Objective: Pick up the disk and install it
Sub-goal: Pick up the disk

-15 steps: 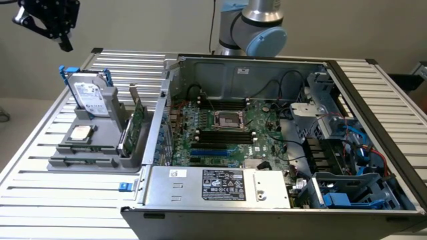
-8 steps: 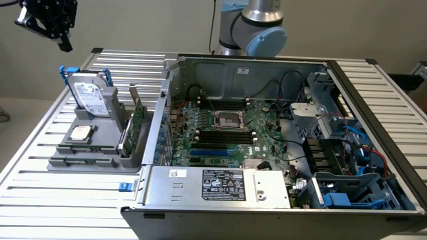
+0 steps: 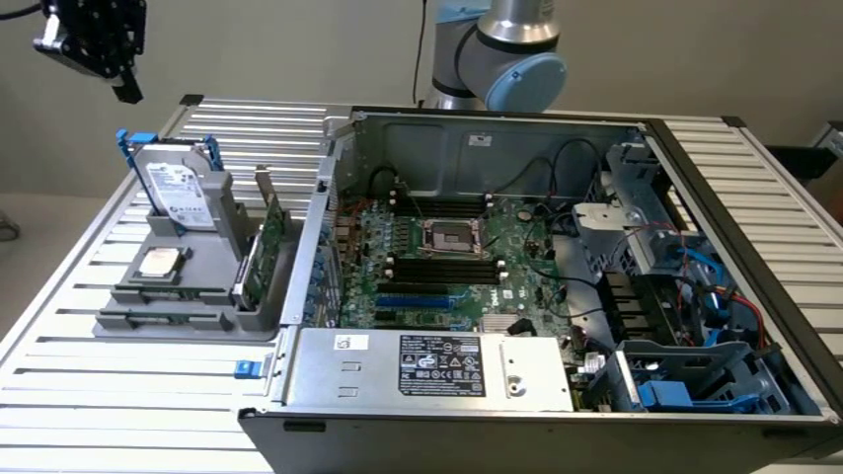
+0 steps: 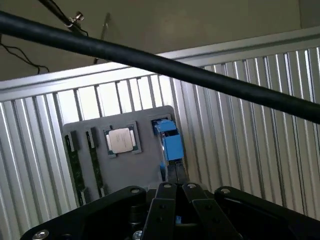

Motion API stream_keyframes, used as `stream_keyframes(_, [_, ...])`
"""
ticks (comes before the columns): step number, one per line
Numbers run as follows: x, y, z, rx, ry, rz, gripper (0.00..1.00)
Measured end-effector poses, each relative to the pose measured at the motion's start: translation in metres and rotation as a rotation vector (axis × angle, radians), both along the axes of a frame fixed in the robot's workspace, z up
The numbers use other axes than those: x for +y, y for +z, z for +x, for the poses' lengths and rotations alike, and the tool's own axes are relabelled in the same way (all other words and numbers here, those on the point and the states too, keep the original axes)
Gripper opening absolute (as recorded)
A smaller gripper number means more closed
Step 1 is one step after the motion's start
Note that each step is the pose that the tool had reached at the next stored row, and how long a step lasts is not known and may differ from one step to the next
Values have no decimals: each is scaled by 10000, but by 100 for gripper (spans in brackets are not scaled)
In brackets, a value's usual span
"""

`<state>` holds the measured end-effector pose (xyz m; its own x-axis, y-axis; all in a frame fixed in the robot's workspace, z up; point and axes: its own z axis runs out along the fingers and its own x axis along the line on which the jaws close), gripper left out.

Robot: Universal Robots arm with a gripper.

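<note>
The disk, a silver-grey drive with a white label in a blue carrier, stands upright in a slot of the grey holder at the exterior view's left. In the wrist view I look down on the disk edge-on, mostly its blue carrier. My gripper hangs high above the holder, well apart from the disk. Its black fingers are pressed together, shut on nothing, with their tips over the disk's near edge in the wrist view.
The grey holder also carries a small square silver chip and a green circuit card. An open computer case fills the middle and right, with blue-railed drive bays. A black cable crosses the wrist view. A slatted metal table lies underneath.
</note>
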<state>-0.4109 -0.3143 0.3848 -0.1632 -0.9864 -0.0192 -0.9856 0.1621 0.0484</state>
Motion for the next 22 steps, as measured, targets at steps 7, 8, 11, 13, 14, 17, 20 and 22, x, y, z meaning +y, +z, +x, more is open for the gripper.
stream_keyframes(7, [0,-7,0,0,1275,0,11])
stream_keyframes(8, [0,-8,0,1,1456,0,11])
stream_keyframes(11, [0,-12,0,0,2006,0,11])
stream_keyframes(13, [0,-15,0,0,2365,0,11])
stream_keyframes(14, [0,-16,0,1,2550,0,11])
stream_keyframes(17, [1,-15,-3,2,2763,-1,11])
stream_keyframes(20, [0,-16,-8,1,2772,0,24])
stream_keyframes(22, [7,-17,-19,-6,2770,-2,30])
